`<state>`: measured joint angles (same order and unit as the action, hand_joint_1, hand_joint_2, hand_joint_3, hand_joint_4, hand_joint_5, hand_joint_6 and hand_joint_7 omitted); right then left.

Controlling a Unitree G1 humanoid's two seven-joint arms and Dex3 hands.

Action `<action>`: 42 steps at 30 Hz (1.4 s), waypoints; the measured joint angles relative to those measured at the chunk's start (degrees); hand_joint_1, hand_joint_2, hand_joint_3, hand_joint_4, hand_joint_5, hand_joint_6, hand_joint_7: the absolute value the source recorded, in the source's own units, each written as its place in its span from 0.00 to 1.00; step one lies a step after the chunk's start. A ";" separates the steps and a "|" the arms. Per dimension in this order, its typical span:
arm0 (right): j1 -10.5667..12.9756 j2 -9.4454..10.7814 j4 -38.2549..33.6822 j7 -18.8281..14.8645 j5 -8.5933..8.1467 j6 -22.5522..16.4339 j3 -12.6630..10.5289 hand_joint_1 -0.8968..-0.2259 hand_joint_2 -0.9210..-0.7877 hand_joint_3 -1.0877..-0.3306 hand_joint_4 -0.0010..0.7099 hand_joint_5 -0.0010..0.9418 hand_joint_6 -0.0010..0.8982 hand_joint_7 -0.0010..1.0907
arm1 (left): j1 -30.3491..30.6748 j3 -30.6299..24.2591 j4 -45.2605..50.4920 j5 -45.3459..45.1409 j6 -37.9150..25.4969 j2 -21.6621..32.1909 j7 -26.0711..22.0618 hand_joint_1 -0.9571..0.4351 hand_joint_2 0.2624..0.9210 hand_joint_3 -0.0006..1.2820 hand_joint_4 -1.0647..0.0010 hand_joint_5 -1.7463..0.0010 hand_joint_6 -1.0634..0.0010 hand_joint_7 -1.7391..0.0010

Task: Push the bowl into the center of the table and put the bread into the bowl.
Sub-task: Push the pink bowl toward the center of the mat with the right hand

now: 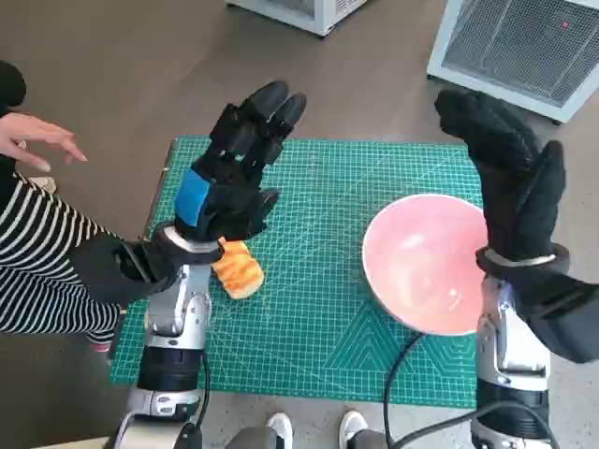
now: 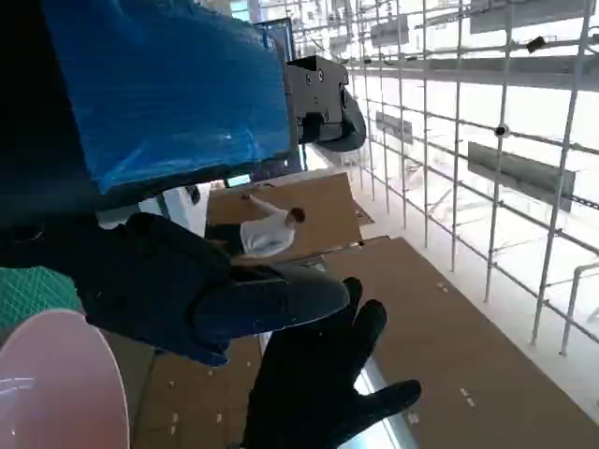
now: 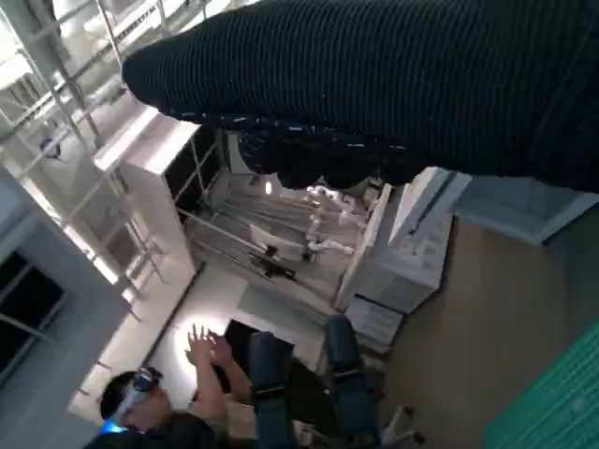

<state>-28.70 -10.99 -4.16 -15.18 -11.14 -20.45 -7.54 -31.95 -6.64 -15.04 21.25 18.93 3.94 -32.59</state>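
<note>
- The left hand (image 1: 227,192), black with blue tape on its back, is raised above the left part of the green mat (image 1: 318,318); its fingers are spread and it holds nothing.
- The right hand (image 1: 510,182), in the black knitted glove, stands upright at the right side, fingers apart, also holding nothing.
- The pink bowl (image 1: 426,264) sits on the right half of the mat, just left of the right hand and its wrist, so this hand is clearly the nearer one to push it.
- To reach the centre, I judge the bowl must go to the left, away from the right hand.
- The bread (image 1: 239,269) lies just under the left wrist, well apart from the bowl, with its long axis slanting near-right.
- A person's hand (image 1: 37,140) shows at the far left.
</note>
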 measured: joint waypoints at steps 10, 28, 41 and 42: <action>-0.49 -0.07 -1.77 -0.60 0.00 -0.49 0.50 0.32 0.00 0.53 0.20 0.00 0.03 0.45 | 0.00 -0.17 0.01 0.01 0.01 0.19 -0.23 0.25 0.91 0.36 1.00 0.89 1.00 0.70; -0.58 -0.07 -2.56 -1.51 -0.19 -0.61 0.54 0.33 0.00 0.53 0.20 0.00 0.03 0.46 | -0.33 -0.67 -0.38 -0.07 1.35 0.32 -0.79 0.26 0.91 0.35 1.00 0.88 1.00 0.70; -0.57 -0.07 -2.47 -1.54 -0.37 -0.59 0.54 0.32 0.00 0.53 0.21 0.00 0.03 0.47 | -0.75 -0.66 -0.69 -0.07 1.57 0.33 -0.96 0.26 0.92 0.34 1.00 0.86 1.00 0.69; -0.57 -0.07 -2.47 -1.55 -0.40 -0.59 0.54 0.32 0.00 0.53 0.21 0.00 0.03 0.47 | -0.75 -0.65 -0.69 -0.08 1.57 0.33 -0.96 0.26 0.92 0.34 1.00 0.86 1.00 0.69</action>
<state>-29.28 -11.05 -6.63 -16.73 -11.54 -21.04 -7.00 -32.70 -7.29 -15.73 21.17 20.50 4.27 -33.55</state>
